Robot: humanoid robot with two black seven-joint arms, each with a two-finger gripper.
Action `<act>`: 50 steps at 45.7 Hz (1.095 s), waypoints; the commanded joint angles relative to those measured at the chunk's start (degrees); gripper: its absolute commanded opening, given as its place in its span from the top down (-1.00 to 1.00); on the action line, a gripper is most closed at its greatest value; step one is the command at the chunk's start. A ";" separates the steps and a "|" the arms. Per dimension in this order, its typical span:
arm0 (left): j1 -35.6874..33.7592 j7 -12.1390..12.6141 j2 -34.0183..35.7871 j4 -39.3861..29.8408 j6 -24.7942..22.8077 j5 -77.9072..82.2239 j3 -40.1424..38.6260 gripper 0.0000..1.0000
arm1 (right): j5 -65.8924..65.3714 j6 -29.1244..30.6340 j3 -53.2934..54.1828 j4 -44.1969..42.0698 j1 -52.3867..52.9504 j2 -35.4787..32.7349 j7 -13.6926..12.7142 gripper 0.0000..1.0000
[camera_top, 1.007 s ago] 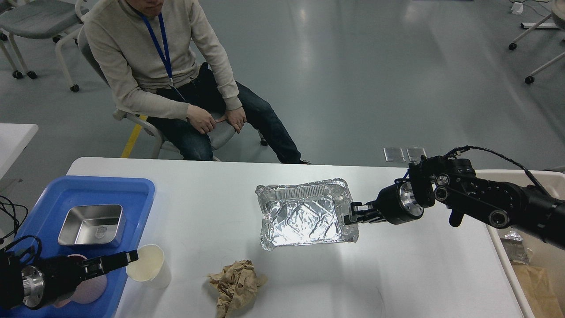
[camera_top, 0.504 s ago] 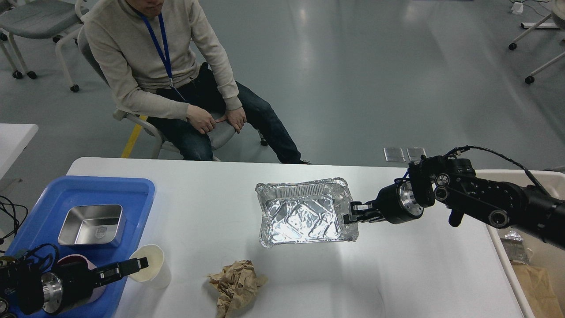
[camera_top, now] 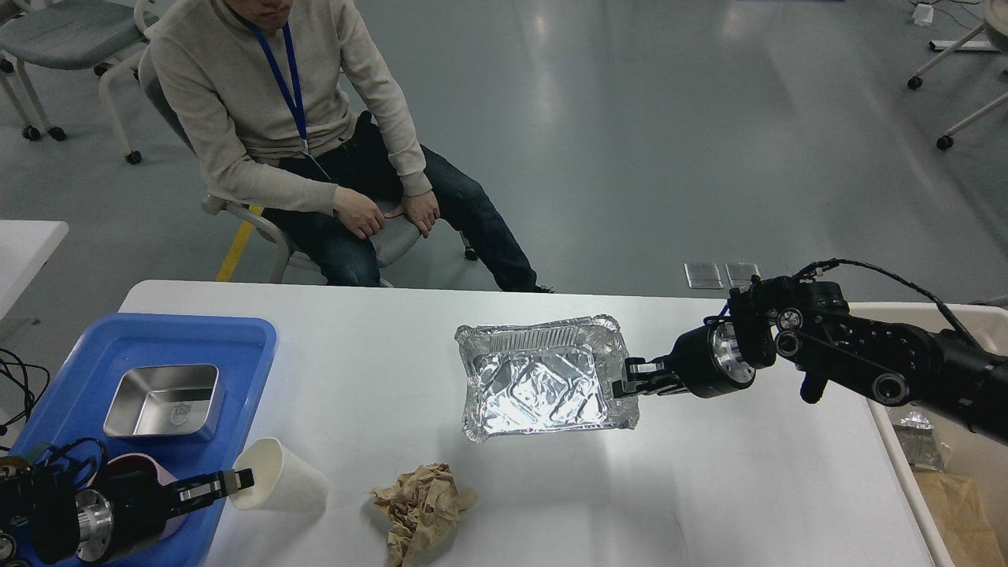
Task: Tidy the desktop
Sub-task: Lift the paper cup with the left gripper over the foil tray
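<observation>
Paper cup (camera_top: 279,487) has tipped since half a second ago: it stood upright with mouth up, now it lies tilted, mouth toward the left claw (camera_top: 236,482), base pointing to 3 o'clock. The left claw is clamped on the cup rim, one finger inside the mouth, and has pulled back slightly toward 8 o'clock. Judgement: the cup is being lifted or dragged toward the foil tray mid-bench, so the pick is under way, not finished.

Right claw (camera_top: 630,382) has barely moved; it is pinched on the right rim of the foil tray (camera_top: 543,382), which sits mid-bench, appears slightly raised at that side. Likely to be held under the cup; the beige bin (camera_top: 890,441) at 3 o'clock already holds foil and brown paper.

The bench (camera_top: 748,488), white and wide, fills the lower frame. Left on it: crumpled brown paper (camera_top: 421,504) at 6 o'clock, just beside the cup. Blue tray holds a steel box (camera_top: 165,400) and a pink mug (camera_top: 130,472), partly hidden by the left arm. A seated person (camera_top: 291,134) is at 11 o'clock, off the bench, clear of both arms. The pink mug is clear of the cup's path to the foil tray.
</observation>
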 commanded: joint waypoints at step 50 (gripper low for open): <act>-29.66 -0.08 0.71 -11.18 -12.64 -6.42 -5.62 0.98 | 0.52 0.53 -2.54 0.53 3.95 1.63 -0.03 1.00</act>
